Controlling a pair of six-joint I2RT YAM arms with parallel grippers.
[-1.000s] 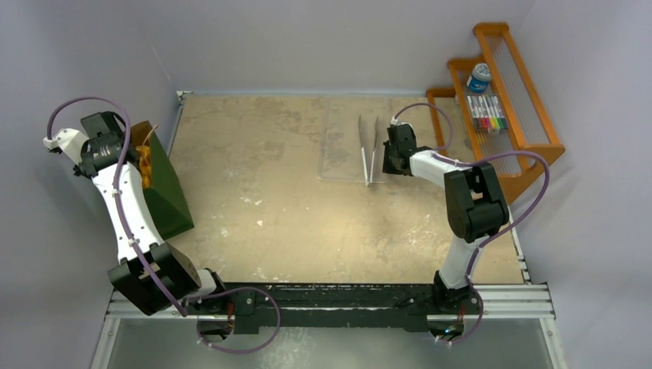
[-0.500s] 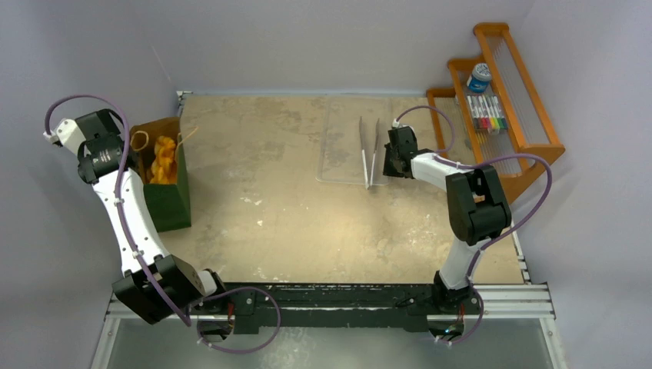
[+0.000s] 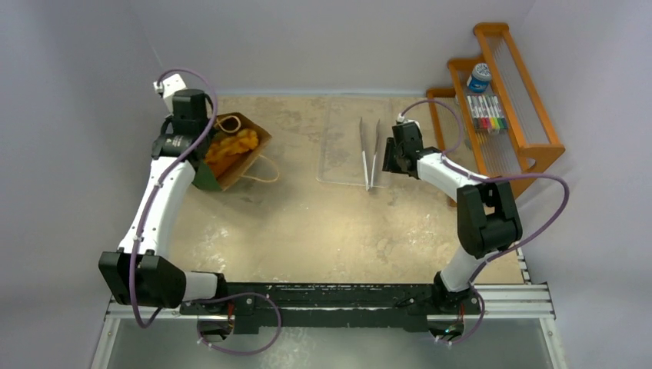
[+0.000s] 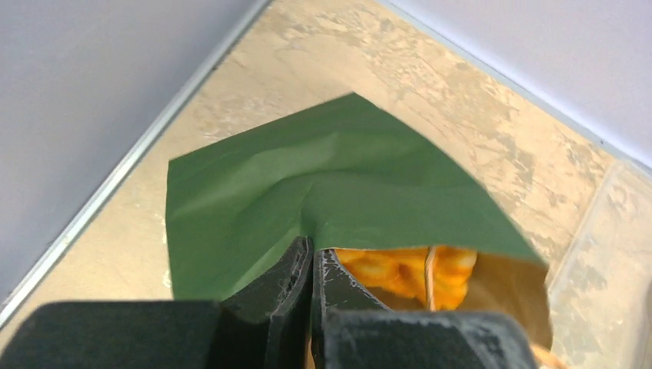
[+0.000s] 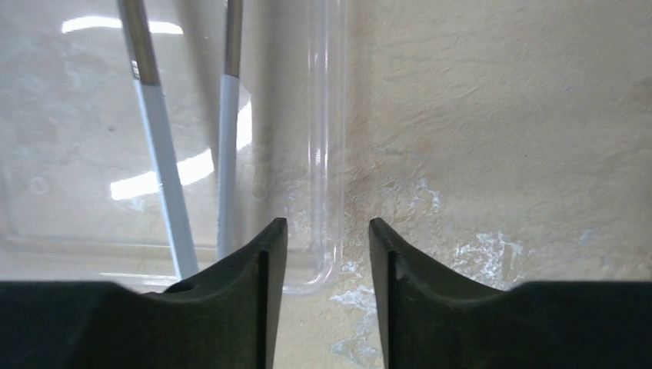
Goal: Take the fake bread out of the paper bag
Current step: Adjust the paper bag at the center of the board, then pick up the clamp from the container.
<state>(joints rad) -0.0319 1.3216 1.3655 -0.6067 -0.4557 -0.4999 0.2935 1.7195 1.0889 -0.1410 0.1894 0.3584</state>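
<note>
My left gripper (image 4: 311,257) is pinched shut on the paper bag (image 4: 292,177) rim by the table's (image 3: 323,231) far-left corner, fake bread (image 4: 384,269) inside. Right gripper (image 5: 327,242) hangs parted, empty. I reckon the thin paper could tear or slip free.

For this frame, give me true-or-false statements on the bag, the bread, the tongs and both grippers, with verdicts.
1. The left gripper is shut on the green wall of the paper bag. True.
2. The fake bread lies on the table outside the bag. False: the orange pieces are inside the bag, visible through its mouth.
3. The right gripper grips the tongs. False: its jaws are open and empty, beside the tongs.
4. The tongs lie on the clear tray. True.
</note>
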